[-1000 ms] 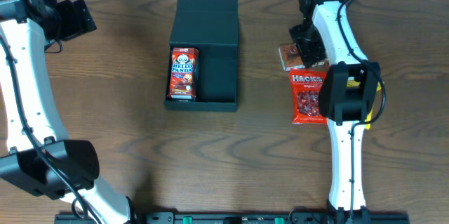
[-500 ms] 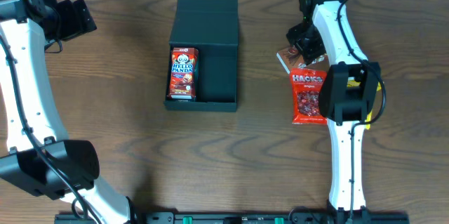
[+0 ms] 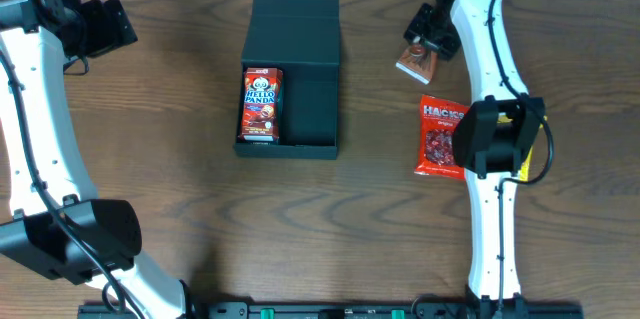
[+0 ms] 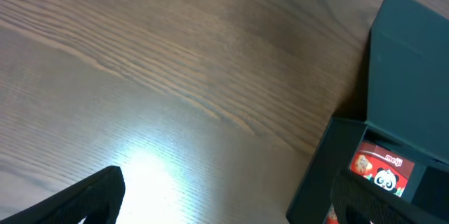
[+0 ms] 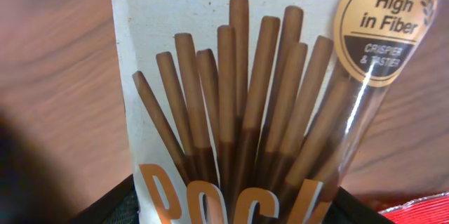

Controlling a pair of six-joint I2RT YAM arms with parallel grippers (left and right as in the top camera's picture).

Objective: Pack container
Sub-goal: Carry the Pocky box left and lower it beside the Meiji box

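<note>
My left arm (image 3: 30,109) was bent up along the left edge of the surface (image 3: 180,159). Its hand (image 3: 118,25) pointed toward the middle, and its two fingers (image 4: 91,196) were wide apart with nothing between them. My right arm (image 3: 490,79) was stretched far out to the back of the surface. Its hand (image 3: 424,44) was clamped on a Pocky pack (image 3: 412,60), which sat tilted in the grip. In the right wrist view the pack filled almost the whole picture, with a dark finger low on each side of it. I counted one container (image 3: 310,109), in the middle of the surface between the two arms, with its lid folded open toward the back. I counted four snacks. One was a Hello Panda box (image 3: 261,105) lying inside the container on its left side. One was the Pocky pack in my right hand. One was a red Hacks bag (image 3: 438,139) lying flat on the surface beside my right arm. One was a yellow snack pack mostly hidden under that arm.
</note>
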